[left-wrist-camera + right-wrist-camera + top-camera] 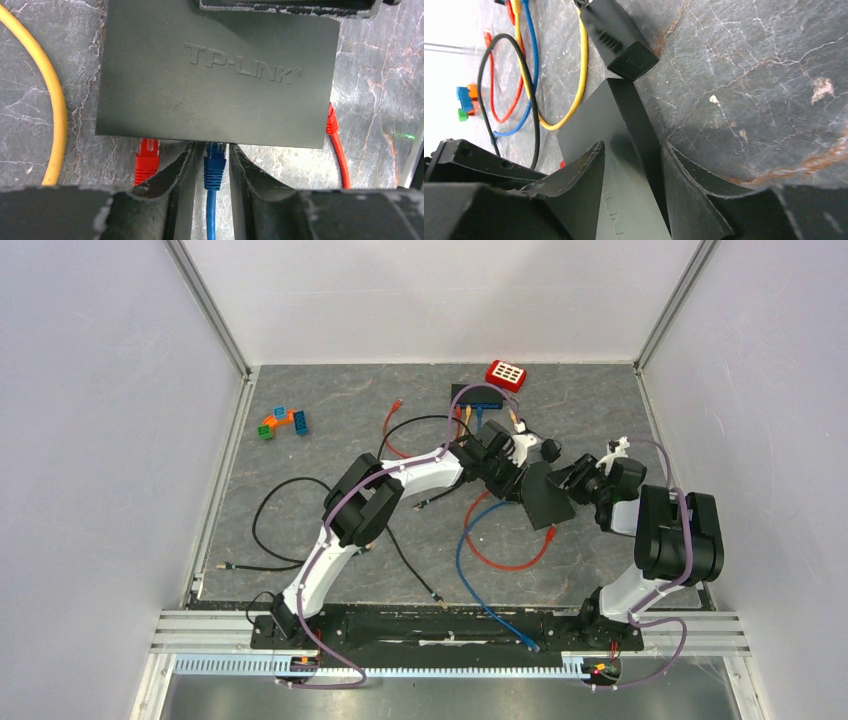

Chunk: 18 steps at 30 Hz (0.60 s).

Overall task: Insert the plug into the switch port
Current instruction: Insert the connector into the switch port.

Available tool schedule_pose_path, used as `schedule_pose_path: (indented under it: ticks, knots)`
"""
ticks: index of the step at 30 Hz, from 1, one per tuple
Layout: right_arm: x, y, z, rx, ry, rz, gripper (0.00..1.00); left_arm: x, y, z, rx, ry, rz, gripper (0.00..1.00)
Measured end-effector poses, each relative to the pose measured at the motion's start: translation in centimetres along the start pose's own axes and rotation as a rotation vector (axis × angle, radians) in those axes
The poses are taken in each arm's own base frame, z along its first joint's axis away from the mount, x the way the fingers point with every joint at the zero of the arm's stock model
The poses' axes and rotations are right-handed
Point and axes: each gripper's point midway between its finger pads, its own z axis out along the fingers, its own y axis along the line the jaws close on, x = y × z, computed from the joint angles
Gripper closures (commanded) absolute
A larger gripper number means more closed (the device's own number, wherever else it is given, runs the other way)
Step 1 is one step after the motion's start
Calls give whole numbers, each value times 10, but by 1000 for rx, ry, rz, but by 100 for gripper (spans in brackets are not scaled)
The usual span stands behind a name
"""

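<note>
Grey marbled table point(330, 390), coloured cables point(508, 567), toy blocks point(283, 422), red box point(506, 374)

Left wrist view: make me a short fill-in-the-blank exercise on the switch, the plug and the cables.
1. The plug between the left jaws is coloured ___.
2. The lettering raised on top of the switch reads ___.
3. In the left wrist view, the yellow cable lies to the ___ of the switch.
Missing words: blue; TP-LINK; left.
</note>
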Motion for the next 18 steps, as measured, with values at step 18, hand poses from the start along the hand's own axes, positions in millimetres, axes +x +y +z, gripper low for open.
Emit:
schedule_pose_path:
  ticks: [18]
  knots:
    - [2, -16, -46, 225, 149, -123, 45, 43, -20, -105, -148, 41, -16, 57]
